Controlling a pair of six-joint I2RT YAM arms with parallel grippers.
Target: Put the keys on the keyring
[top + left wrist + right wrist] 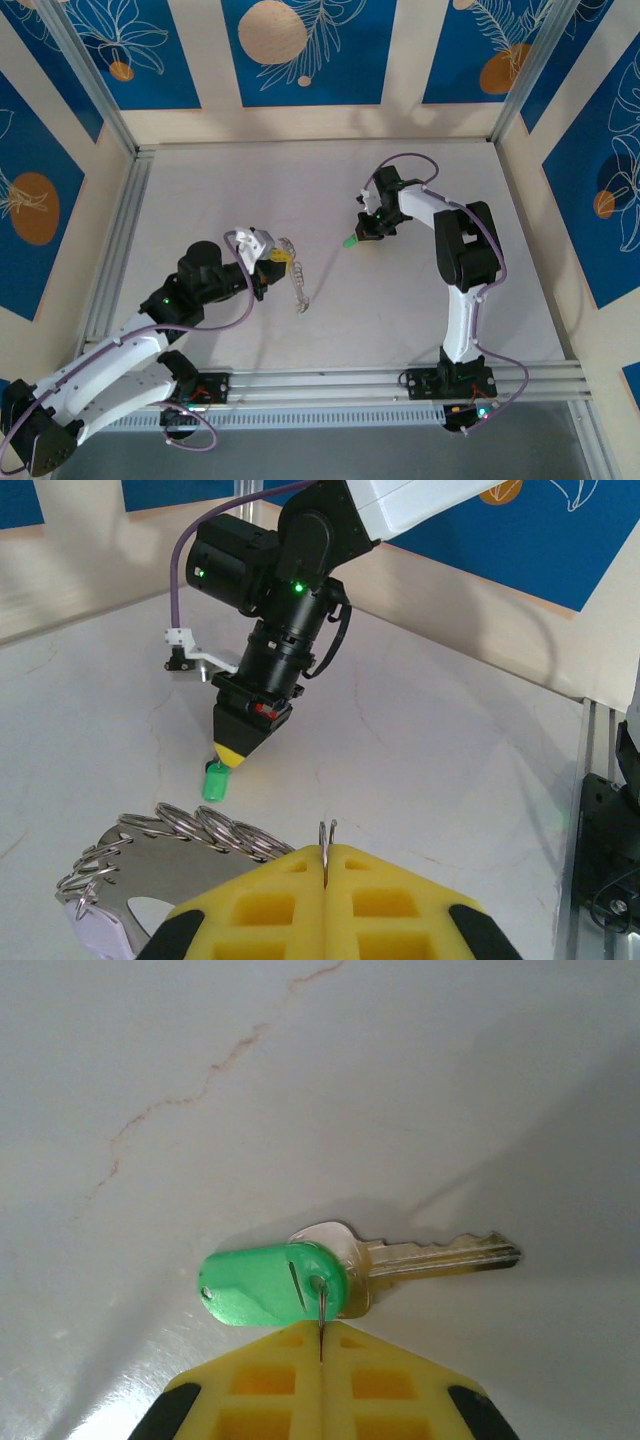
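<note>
Bright even light, soft shadows on the table (560,1110) (darkest in right wrist view)

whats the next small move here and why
Probably bring the right gripper, jaws shut on the green key, across toward the keyring pinched by the left gripper. A gap of table lies between them, so threading cannot start yet.
</note>
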